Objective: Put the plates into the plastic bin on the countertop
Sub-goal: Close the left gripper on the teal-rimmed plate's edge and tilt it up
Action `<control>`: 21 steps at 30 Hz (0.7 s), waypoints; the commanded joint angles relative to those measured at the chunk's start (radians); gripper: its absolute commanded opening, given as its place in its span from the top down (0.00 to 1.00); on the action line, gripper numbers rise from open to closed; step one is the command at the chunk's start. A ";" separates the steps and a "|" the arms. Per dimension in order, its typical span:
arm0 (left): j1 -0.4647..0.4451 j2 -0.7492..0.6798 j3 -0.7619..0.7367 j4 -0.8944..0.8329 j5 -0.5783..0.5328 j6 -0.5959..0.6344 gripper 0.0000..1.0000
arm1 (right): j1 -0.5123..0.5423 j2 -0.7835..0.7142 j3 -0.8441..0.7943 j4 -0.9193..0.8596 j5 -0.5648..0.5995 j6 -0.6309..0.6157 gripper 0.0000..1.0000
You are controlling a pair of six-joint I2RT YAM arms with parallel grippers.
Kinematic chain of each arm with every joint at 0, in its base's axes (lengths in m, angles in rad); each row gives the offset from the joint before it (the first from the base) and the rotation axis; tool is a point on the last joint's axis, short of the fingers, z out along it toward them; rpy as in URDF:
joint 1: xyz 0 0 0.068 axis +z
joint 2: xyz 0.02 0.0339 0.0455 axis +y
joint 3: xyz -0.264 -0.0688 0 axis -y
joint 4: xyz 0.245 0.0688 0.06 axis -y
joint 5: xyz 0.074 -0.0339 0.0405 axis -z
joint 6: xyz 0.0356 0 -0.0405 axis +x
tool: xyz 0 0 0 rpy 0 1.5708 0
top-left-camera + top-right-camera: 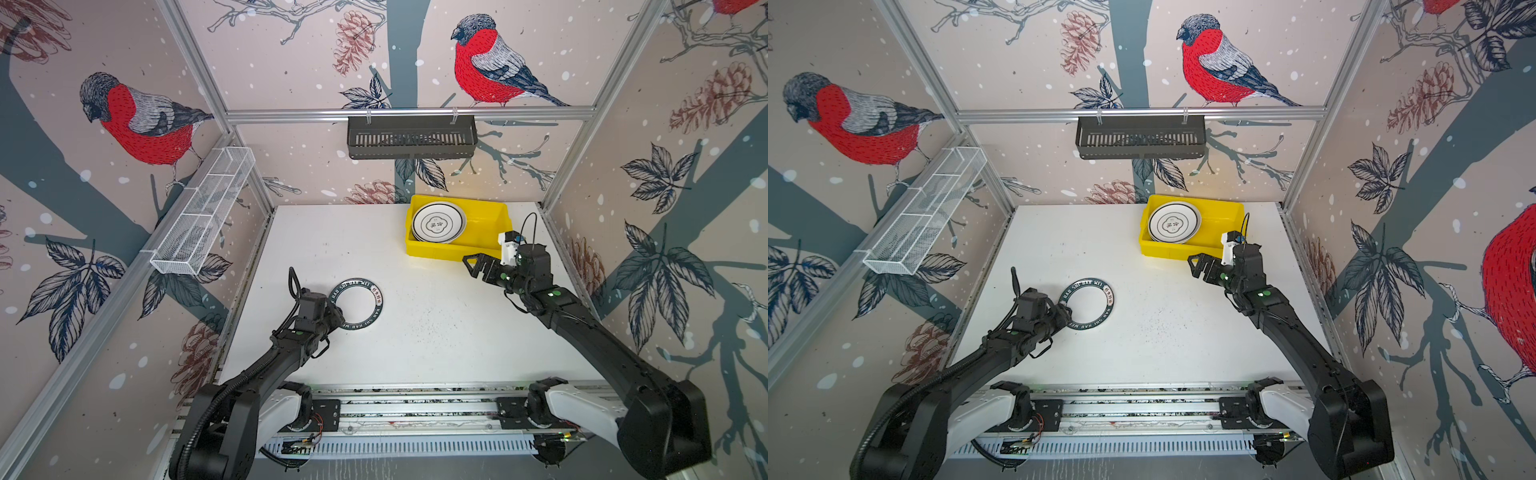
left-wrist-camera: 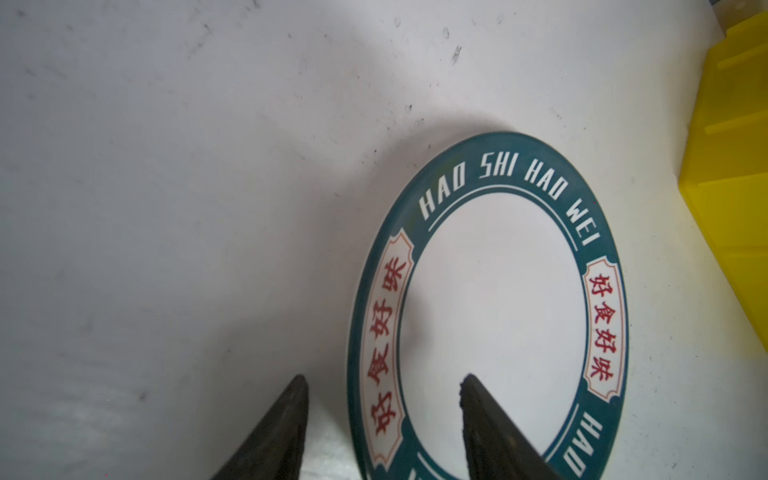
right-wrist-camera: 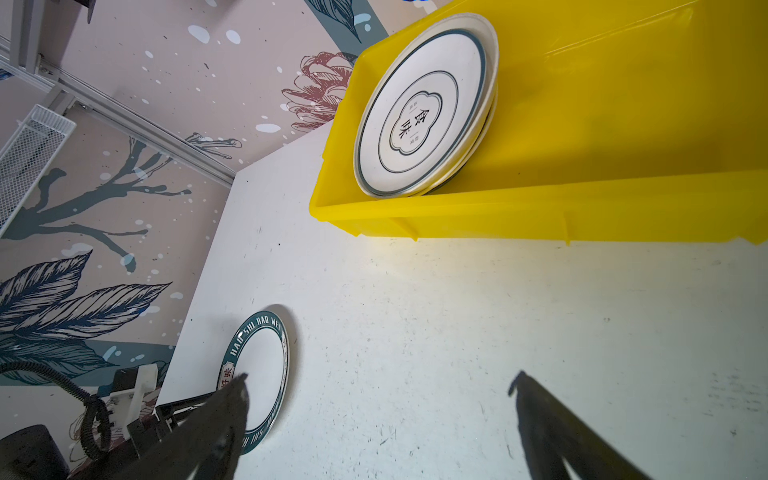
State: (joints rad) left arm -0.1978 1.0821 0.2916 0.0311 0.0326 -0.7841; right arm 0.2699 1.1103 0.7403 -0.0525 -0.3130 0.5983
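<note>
We see one green-rimmed plate (image 1: 356, 305) outside the yellow bin (image 1: 453, 252). It is white with a dark-green lettered rim and lies face up on the countertop (image 1: 415, 340), at about 9 o'clock from the countertop's middle in both top views.

The left gripper (image 2: 384, 380) is at the plate's 8 o'clock edge. In the left wrist view its fingers (image 2: 282, 424) stand partly apart and straddle the rim. One finger is over bare countertop and one is over the plate's white centre. There is a gap on each side, so nothing is clamped.

The bin sits at about 1 o'clock on the countertop, close to the back wall. A stack of plates (image 3: 484, 124) rests in its 9 o'clock end, tilted, with a black-ringed white plate (image 1: 438, 222) on top. We cannot count the plates beneath it.

The right gripper (image 3: 380, 376) hangs above the countertop just off the bin's near wall, at about 6 o'clock from the bin. Its jaws are spread wide, with only bare countertop between them.

A black basket (image 1: 411, 143) hangs on the back wall at 12 o'clock. A wire basket (image 1: 203, 212) hangs on the side wall at 10 o'clock.
</note>
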 commanded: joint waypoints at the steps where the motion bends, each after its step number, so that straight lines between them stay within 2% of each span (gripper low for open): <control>1: 0.005 0.017 -0.007 0.065 0.038 -0.009 0.42 | 0.002 -0.002 0.004 0.019 -0.003 -0.005 0.01; 8: 0.005 0.046 -0.026 0.126 0.040 -0.012 0.51 | 0.003 0.005 -0.002 0.025 -0.002 0.001 0.01; 10: 0.005 0.059 -0.023 0.136 0.033 -0.006 0.60 | 0.005 0.008 -0.006 0.031 -0.001 0.005 0.01; 17: 0.005 0.091 0.033 0.093 0.044 0.020 0.73 | 0.039 0.027 -0.061 0.123 -0.033 0.051 0.01; 19: 0.005 0.095 0.039 0.100 0.054 0.021 0.86 | 0.058 0.043 -0.070 0.143 -0.032 0.062 0.01; 21: 0.005 0.101 0.048 0.102 0.063 0.022 0.94 | 0.070 0.060 -0.073 0.157 -0.033 0.069 0.01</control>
State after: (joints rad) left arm -0.1932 1.1767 0.3264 0.1326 0.0921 -0.7860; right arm 0.3290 1.1584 0.6720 0.0402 -0.3363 0.6399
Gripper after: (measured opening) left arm 0.069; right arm 0.992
